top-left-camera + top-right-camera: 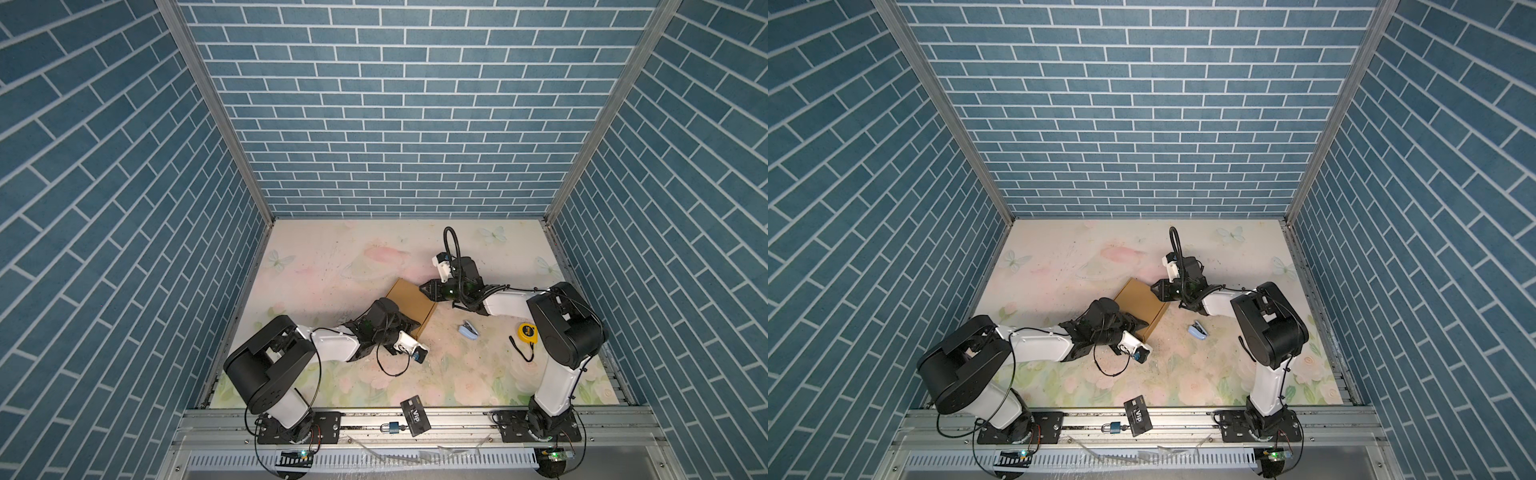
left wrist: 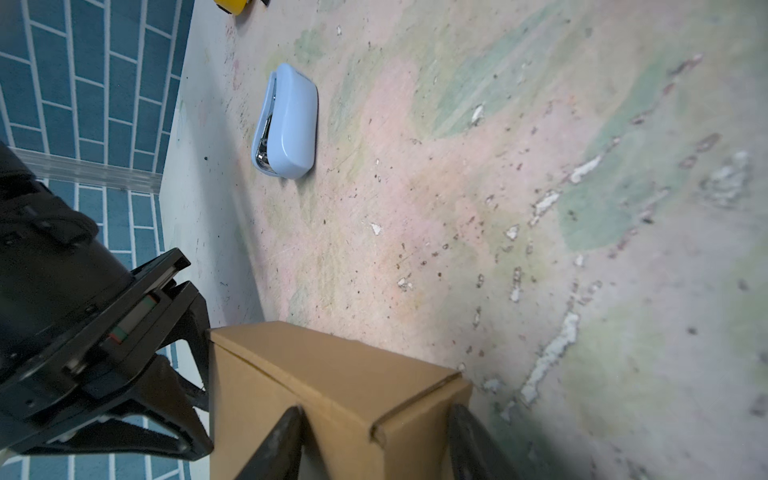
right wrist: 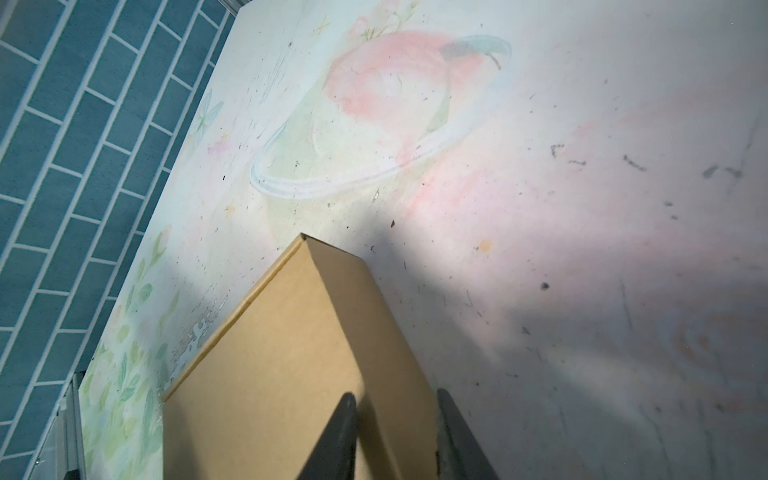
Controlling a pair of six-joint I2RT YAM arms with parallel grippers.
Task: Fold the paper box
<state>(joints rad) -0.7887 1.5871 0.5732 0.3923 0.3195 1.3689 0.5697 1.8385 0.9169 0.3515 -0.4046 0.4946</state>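
Observation:
The paper box [image 1: 411, 301] [image 1: 1140, 303] is a tan cardboard mailer lying closed and flat in the middle of the floral table. My left gripper [image 1: 411, 326] [image 1: 1138, 322] is at its near corner. In the left wrist view it [image 2: 376, 428] stands open astride that corner of the box [image 2: 332, 374], one finger over the lid and the other beside the wall. My right gripper [image 1: 424, 287] [image 1: 1154, 287] is at the far right edge. In the right wrist view it [image 3: 395, 411] is shut on the box [image 3: 270, 353], pinching lid and base.
A light blue stapler [image 1: 468, 330] [image 2: 286, 124] lies right of the box, and a yellow tape measure [image 1: 527, 331] lies farther right by the right arm. A black VIP card [image 1: 414, 415] and a padlock [image 1: 392, 427] sit on the front rail.

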